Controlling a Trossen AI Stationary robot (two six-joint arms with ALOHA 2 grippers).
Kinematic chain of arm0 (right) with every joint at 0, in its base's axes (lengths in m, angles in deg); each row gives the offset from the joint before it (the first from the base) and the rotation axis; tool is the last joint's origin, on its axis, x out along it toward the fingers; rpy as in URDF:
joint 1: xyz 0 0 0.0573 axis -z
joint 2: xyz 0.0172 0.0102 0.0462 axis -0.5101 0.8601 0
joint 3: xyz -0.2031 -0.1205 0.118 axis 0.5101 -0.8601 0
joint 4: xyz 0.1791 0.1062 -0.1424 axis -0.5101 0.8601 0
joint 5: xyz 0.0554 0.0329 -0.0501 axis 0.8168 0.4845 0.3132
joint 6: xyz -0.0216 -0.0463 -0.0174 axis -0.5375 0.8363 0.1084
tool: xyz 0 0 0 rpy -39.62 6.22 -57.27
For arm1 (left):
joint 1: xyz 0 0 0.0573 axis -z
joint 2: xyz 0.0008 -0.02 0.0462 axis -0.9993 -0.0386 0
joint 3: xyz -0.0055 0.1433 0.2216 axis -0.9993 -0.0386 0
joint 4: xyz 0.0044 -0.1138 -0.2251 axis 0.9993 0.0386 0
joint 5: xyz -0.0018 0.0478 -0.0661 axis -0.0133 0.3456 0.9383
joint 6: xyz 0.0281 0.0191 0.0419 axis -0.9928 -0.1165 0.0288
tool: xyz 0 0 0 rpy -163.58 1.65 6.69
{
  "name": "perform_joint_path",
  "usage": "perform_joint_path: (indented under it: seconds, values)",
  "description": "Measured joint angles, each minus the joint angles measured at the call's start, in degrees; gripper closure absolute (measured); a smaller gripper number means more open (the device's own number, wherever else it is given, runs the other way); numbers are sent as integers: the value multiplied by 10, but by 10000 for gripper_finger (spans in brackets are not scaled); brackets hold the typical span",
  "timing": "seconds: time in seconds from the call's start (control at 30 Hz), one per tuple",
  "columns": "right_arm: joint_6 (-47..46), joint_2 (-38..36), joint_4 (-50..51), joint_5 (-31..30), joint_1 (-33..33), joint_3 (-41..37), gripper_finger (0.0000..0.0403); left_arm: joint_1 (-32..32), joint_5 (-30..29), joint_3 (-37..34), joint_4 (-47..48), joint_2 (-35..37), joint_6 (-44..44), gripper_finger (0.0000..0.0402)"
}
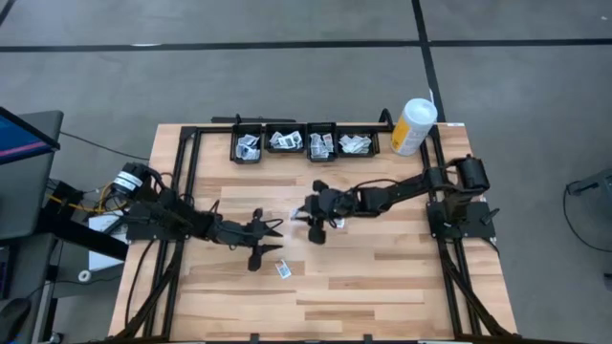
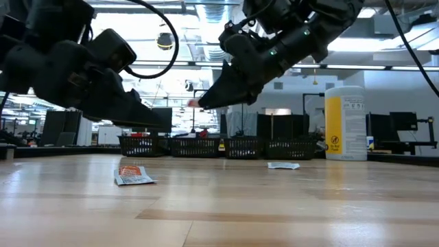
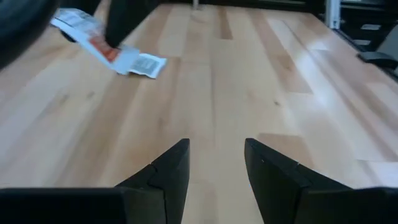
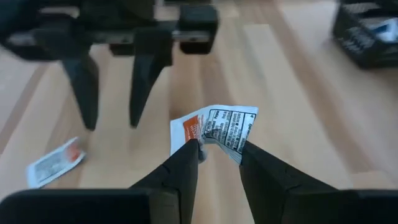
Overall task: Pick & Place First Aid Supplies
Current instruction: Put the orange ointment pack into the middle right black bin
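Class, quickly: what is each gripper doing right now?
Left gripper: open, empty.
Right gripper: closed on a white-and-orange packet.

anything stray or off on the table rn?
Three packets sit outside the bins: two lie loose on the bare table, one of them near the left gripper, which is open and empty; the right gripper pinches another, crumpled, by its edge. Nothing looks spilled or damaged.
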Motion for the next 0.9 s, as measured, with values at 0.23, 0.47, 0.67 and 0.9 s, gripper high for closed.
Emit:
perform_joint_path:
  seconds: [0.23, 0.47, 0.67, 0.9]
  values:
    - [1, -14, 13, -2, 43, 1, 294, -37, 0, 0, -2, 0, -36, 247]
    - [1, -14, 33, -2, 90, 1, 294, -81, 0, 0, -11, 0, -102, 247]
    - [24, -14, 54, -2, 127, 1, 294, -125, 0, 0, -43, 0, -171, 247]
    - [71, -14, 60, -2, 173, 1, 294, -184, 0, 0, -65, 0, -231, 247]
